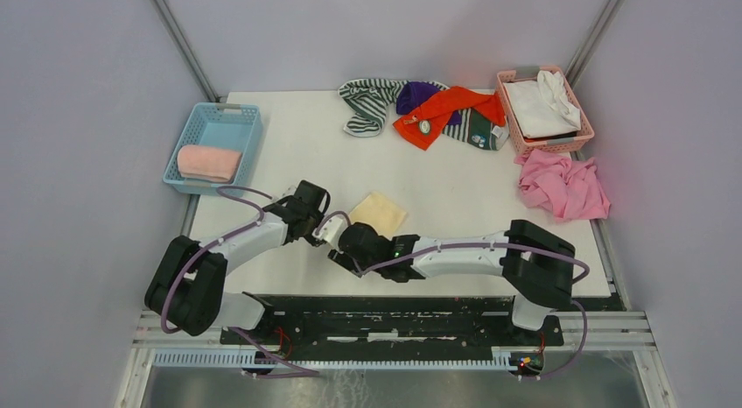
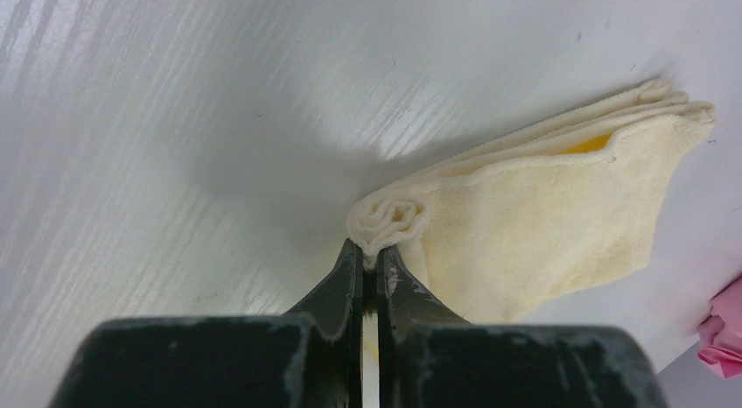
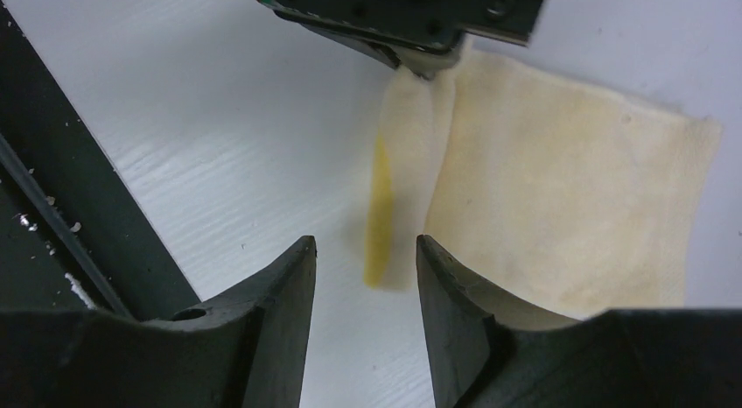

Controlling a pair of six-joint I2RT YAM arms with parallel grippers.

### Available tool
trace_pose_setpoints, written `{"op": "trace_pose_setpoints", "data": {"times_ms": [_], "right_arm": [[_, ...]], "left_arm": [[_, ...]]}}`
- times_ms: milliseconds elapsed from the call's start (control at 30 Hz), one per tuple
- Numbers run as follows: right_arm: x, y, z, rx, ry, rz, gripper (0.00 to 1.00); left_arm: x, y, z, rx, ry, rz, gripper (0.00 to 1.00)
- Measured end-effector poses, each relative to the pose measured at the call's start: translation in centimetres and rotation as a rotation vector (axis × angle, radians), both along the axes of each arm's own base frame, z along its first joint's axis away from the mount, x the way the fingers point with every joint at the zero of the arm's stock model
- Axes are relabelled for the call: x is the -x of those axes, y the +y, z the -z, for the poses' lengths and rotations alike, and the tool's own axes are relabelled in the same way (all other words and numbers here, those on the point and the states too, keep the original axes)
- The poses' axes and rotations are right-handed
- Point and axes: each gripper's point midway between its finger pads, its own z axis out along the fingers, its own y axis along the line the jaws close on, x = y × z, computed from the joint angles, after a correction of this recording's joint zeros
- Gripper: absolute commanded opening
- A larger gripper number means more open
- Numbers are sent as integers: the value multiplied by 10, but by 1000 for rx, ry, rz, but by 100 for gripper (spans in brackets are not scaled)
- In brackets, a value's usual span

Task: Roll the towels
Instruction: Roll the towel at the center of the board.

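A pale yellow towel (image 1: 378,213) lies flat on the white table in front of both arms. Its near-left edge is curled into a small roll (image 2: 389,220). My left gripper (image 2: 369,255) is shut on one end of that roll, and it shows at the top of the right wrist view as a dark block (image 3: 411,23). My right gripper (image 3: 363,242) stands open at the roll's other end (image 3: 382,242), which shows between its fingers. In the top view the two grippers, left (image 1: 337,224) and right (image 1: 339,250), meet at the towel's left corner.
A blue basket (image 1: 219,110) at the left holds a folded pink towel (image 1: 208,163). Striped, purple and orange-red towels (image 1: 420,110) lie piled at the back. A pink basket (image 1: 577,137) holds white cloth, and a pink cloth (image 1: 562,185) lies beside it. A black rail (image 3: 52,207) runs along the near edge.
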Motion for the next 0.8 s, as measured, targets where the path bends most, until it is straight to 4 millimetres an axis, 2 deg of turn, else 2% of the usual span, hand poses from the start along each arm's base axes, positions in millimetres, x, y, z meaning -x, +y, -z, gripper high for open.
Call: {"op": "trace_pose_setpoints", "data": {"times_ms": [133, 267, 367, 500, 567, 600, 733, 767, 800], "right_arm": [[3, 16, 16, 69, -95, -53, 52], [3, 18, 37, 164, -184, -68, 47], [2, 17, 44, 212, -229, -72, 33], [-4, 16, 42, 232, -262, -57, 16], [-5, 15, 42, 235, -267, -48, 3], [-6, 14, 42, 236, -268, -41, 1], [-6, 13, 44, 226, -254, -27, 0], [-3, 14, 45, 213, -236, -34, 0], [-3, 13, 46, 192, -205, -36, 0]], "left_arm": [[3, 2, -1, -9, 9, -10, 3], [6, 4, -1, -19, 17, -13, 3], [6, 5, -2, -19, 16, -13, 3], [6, 5, -2, -19, 14, -14, 3], [6, 5, -3, -18, 12, -14, 3], [6, 4, -3, -17, 11, -14, 3], [5, 4, -6, -12, 2, -13, 10], [5, 3, -7, -9, -2, -12, 14], [5, 3, -9, -7, -5, -9, 23]]}}
